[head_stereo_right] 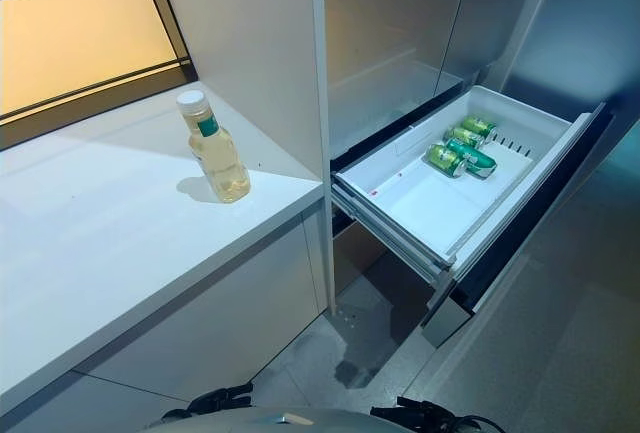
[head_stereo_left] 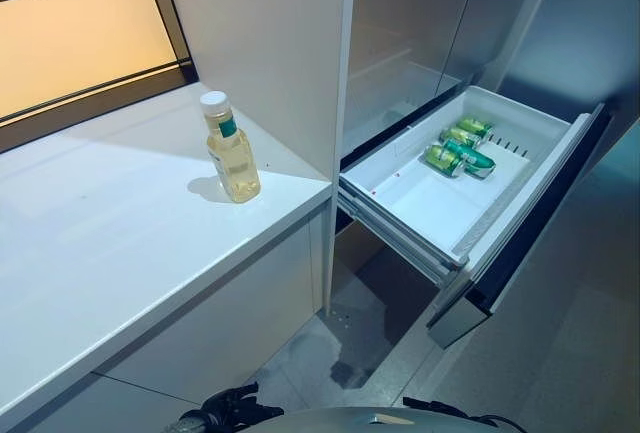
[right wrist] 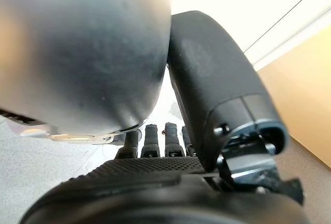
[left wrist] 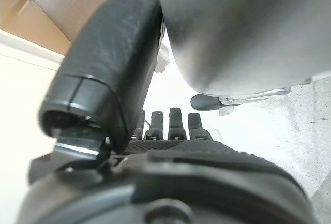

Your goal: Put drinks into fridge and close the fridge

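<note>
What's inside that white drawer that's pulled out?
The open fridge drawer holds green drink cans lying on their sides near its far end; its near part is bare. I can't see what's beneath it in the fridge.

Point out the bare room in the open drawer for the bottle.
The drawer is bare along its near half, from the front wall up to the cans. The far end is crowded with cans. The bottle stands on the counter.
</note>
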Tool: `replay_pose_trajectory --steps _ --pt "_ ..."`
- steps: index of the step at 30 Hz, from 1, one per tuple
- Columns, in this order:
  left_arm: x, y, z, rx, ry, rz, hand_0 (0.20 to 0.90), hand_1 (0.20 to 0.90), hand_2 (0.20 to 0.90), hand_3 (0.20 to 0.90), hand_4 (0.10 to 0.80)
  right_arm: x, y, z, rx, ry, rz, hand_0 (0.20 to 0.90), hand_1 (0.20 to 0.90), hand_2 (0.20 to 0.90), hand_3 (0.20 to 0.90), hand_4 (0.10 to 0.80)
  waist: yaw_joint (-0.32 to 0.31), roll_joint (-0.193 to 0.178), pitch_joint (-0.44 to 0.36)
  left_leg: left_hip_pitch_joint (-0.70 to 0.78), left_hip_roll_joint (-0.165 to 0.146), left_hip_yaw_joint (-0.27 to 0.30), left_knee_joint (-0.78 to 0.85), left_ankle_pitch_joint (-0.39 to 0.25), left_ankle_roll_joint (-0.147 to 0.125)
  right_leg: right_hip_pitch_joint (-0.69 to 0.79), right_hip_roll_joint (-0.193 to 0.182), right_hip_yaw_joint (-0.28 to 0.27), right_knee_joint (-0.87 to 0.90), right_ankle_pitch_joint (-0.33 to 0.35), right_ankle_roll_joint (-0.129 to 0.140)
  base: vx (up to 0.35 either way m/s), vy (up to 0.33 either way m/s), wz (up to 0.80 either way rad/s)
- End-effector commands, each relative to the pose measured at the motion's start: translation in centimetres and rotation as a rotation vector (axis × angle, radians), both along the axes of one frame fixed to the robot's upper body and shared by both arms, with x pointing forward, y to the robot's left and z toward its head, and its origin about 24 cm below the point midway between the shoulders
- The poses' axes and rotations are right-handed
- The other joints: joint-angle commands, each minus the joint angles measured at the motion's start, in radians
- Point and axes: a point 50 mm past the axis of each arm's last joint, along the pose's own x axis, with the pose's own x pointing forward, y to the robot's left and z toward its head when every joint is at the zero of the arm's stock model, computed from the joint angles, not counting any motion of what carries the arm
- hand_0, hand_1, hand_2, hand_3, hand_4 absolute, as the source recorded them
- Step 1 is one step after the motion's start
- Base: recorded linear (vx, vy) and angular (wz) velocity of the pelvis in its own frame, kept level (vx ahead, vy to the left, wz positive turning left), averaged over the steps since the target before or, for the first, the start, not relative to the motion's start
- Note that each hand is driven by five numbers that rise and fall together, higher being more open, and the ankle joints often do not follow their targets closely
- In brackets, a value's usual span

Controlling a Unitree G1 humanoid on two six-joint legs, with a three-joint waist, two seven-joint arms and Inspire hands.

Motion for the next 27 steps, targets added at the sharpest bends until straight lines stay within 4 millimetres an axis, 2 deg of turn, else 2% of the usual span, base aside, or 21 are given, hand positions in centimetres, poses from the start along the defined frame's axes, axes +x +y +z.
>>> replay_pose_trajectory --steps 1,9,12,16,17,22,26,27 --pt "1.2 -0.8 0.0 -0.006 -0.032 -0.037 0.9 0.9 0.9 0.9 0.8 -0.2 -0.2 0.0 0.01 0.026 0.032 0.9 0.9 0.9 0.9 0.8 0.011 0.038 0.005 -0.001 -0.015 0.076 0.029 -0.106 0.014 -0.068 0.014 -0.037 0.058 0.001 0.05 0.0 0.0 0.0" --pt "1.6 -0.7 0.1 0.002 -0.057 -0.009 0.9 0.9 0.9 0.9 0.8 -0.1 -0.3 0.0 0.01 0.022 0.031 0.9 0.9 0.9 0.9 0.8 0.011 0.04 0.007 -0.006 -0.017 0.074 0.034 -0.106 0.016 -0.073 0.013 -0.036 0.063 0.0 0.048 0.0 0.0 0.0" --pt "2.4 -0.7 0.4 0.035 -0.115 -0.105 0.9 0.9 0.9 0.9 0.8 0.1 -0.4 0.1 0.007 0.021 0.035 0.9 0.9 0.9 0.9 0.8 0.009 0.042 0.01 -0.005 -0.017 0.075 0.034 -0.106 0.016 -0.074 0.014 -0.032 0.065 0.0 0.048 0.0 0.0 0.0" --pt "5.4 -1.9 1.7 -0.015 -0.243 -0.323 0.9 0.9 0.9 0.9 0.8 0.6 -0.7 0.3 -0.004 0.016 0.055 0.9 0.9 0.9 0.9 0.8 0.003 0.051 0.016 -0.004 -0.015 0.078 0.029 -0.105 0.014 -0.078 0.015 -0.026 0.067 -0.001 0.05 -0.008 0.006 0.0" --pt "6.7 -2.5 2.4 -0.051 -0.286 -0.4 0.9 0.9 0.9 0.9 0.8 0.9 -0.9 0.4 -0.008 0.013 0.062 0.9 0.9 0.9 0.9 0.8 0.0 0.055 0.018 -0.004 -0.014 0.08 0.028 -0.104 0.013 -0.08 0.016 -0.024 0.068 0.0 0.052 0.0 0.0 0.0" --pt "10.4 -4.1 5.5 -0.238 -0.359 -0.619 0.9 0.9 0.9 0.9 0.8 1.7 -1.6 0.7 -0.017 0.007 0.081 0.9 0.9 0.9 0.9 0.8 -0.009 0.07 0.02 -0.005 -0.01 0.084 0.021 -0.098 0.011 -0.086 0.018 -0.014 0.07 0.003 0.059 -0.006 0.007 -0.01" --pt "13.7 -5.4 9.9 -0.432 -0.421 -0.786 0.9 0.9 0.9 0.9 0.8 1.8 -1.9 0.8 -0.023 0.006 0.092 0.9 0.9 0.9 0.9 0.8 -0.016 0.082 0.018 -0.005 -0.008 0.085 0.014 -0.094 0.012 -0.091 0.019 -0.003 0.07 0.009 0.066 -0.009 0.016 -0.06" --pt "15.0 -6.3 12.0 -0.513 -0.461 -0.822 0.9 0.9 0.9 0.9 0.8 1.8 -1.9 0.8 -0.026 0.006 0.093 0.9 0.9 0.9 0.9 0.8 -0.018 0.085 0.016 -0.005 -0.008 0.085 0.012 -0.094 0.014 -0.093 0.019 0.001 0.069 0.011 0.068 -0.005 0.016 -0.04"
